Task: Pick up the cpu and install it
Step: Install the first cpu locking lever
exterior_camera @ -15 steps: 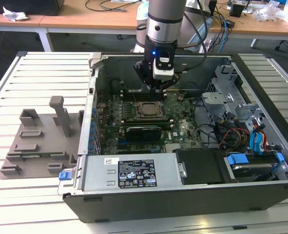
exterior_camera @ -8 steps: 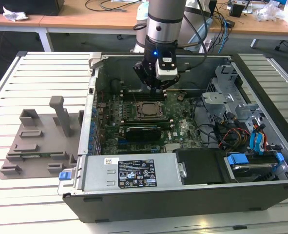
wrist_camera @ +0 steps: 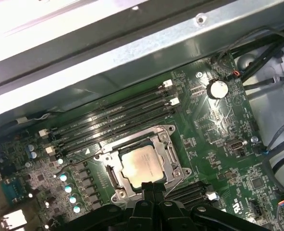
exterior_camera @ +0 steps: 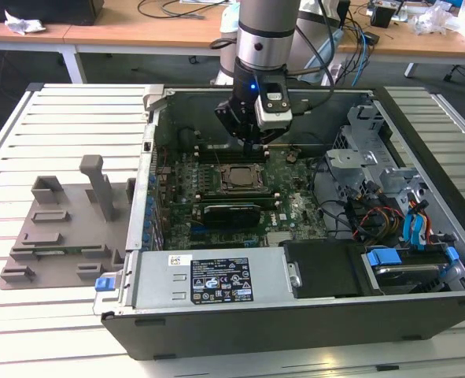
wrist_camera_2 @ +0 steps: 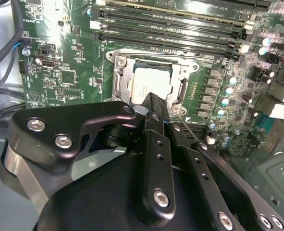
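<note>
Cpu (wrist_camera: 141, 165) lies flat in socket frame (wrist_camera: 172, 154) on motherboard (wrist_camera_2: 69, 72), middle of open computer case (exterior_camera: 421, 197). Gripper (wrist_camera: 154, 192) hangs just above its near edge, fingers pressed together, holding nothing. Likely light, stiff, fragile underside; best grip by opposite thin edges. Look: silvery-white square top.

In the second wrist view, the cpu (wrist_camera_2: 150, 83) is seen lying flat inside the socket (wrist_camera_2: 118, 77), its silvery top framed by the metal bracket. The gripper (wrist_camera_2: 154, 103) is positioned just over the chip's near edge, its black fingers (wrist_camera_2: 156, 144) drawn together to a narrow tip (nothing is seen held between them). Memory slots (wrist_camera_2: 180, 33) are ranged beyond the socket on the green motherboard (wrist_camera_2: 65, 72).
</note>
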Available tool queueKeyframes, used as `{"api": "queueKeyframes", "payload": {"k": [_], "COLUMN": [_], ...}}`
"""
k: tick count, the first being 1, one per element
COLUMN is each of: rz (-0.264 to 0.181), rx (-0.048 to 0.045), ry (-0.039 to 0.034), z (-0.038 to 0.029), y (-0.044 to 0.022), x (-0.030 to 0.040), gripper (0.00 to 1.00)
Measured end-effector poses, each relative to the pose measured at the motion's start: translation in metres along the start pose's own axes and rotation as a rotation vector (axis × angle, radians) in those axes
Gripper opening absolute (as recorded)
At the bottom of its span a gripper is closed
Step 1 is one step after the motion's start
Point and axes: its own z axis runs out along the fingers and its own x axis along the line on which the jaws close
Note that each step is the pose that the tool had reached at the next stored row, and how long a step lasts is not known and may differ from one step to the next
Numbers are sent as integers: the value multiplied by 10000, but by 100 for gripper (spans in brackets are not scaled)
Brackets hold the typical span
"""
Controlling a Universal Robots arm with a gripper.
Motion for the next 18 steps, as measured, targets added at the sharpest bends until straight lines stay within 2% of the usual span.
{"api": "queueKeyframes", "payload": {"k": [10,18], "rz": [-1169,-2346], "rx": [6,10], "ry": [-62,-125], "z": [0,0], "y": [1,3], "x": [0,1], "gripper": [11,11]}}
